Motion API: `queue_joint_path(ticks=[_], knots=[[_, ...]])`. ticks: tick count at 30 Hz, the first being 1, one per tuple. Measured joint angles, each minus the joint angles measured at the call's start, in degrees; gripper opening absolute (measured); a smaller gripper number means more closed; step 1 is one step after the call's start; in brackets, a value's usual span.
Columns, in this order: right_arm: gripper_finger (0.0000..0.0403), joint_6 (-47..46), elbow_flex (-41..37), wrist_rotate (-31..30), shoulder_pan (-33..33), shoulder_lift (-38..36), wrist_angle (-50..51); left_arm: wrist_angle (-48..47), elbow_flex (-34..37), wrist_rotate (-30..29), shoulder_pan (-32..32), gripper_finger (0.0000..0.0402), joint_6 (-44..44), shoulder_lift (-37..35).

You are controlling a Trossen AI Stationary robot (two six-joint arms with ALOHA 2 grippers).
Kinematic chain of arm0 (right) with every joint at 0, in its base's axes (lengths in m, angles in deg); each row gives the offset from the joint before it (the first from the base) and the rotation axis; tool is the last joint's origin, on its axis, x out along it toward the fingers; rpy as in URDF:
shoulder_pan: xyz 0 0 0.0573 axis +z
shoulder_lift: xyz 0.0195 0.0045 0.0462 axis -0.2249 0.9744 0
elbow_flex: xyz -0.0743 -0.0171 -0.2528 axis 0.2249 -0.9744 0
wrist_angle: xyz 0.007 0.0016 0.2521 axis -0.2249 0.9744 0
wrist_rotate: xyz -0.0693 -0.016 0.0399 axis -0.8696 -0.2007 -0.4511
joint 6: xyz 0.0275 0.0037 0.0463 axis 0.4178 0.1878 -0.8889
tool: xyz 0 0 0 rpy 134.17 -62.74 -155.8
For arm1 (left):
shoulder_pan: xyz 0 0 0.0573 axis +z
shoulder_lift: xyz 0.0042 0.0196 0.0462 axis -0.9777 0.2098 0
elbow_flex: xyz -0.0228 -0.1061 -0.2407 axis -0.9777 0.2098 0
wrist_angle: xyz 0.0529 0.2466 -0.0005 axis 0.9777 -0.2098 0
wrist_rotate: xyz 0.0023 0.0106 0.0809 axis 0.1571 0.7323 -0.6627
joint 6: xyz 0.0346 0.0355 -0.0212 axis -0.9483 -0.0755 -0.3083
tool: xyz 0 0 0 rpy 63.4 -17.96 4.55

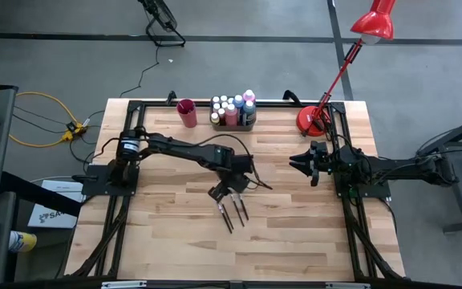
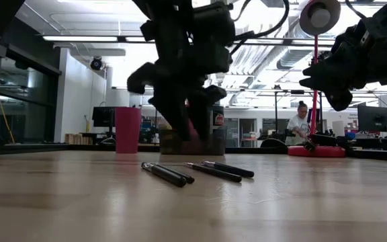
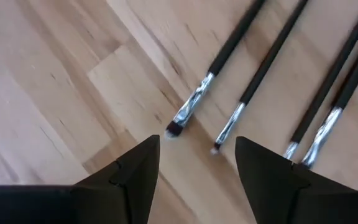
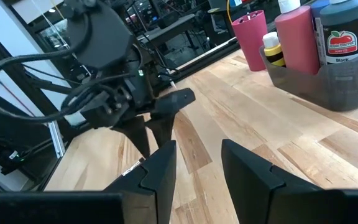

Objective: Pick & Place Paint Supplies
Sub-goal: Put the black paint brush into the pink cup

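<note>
High view: left gripper (image 1: pixel 220 191) open above paintbrushes (image 1: pixel 236 213) mid-worktop, poised to grasp; right gripper (image 1: pixel 305 163) open, waiting right.

You can't count the paint bottles (image 1: pixel 233 109) at the top centre of the high view: they are too small and crowded. In the left wrist view the paintbrushes (image 3: pixel 253 81) are blurred, with handles cut off at the top edge. In the low view the left gripper (image 2: pixel 183 117) hides part of the tray.
</note>
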Motion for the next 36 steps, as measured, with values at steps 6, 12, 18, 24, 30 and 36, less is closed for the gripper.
queue_joint_path(ticks=[6,12,18,24,30,36], knots=[[0.0122,0.0,0.01,-0.01,-0.01,0.0,0.0,0.65,0.0,-2.61,0.37,0.0203,-11.16,0.77],[0.0122,0.0,0.0,0.0,-0.01,0.01,0.0,2.76,-0.05,-3.49,0.39,0.0203,-19.91,1.32],[0.0122,0.0,0.01,-0.02,-0.01,0.0,0.0,4.77,0.02,-3.63,0.37,0.0203,-24.87,2.2],[0.0122,0.0,0.0,-0.02,0.0,0.0,0.0,6.74,-0.04,-4.84,0.37,0.0203,-27.62,2.17],[0.0122,0.0,0.01,-0.02,-0.01,0.0,0.0,7.62,-0.07,-4.97,0.37,0.0203,-29.22,2.66],[0.0122,0.0,0.01,0.0,0.01,0.0,0.0,8.51,-0.15,-5.51,0.35,0.0203,-29.73,4.39]])
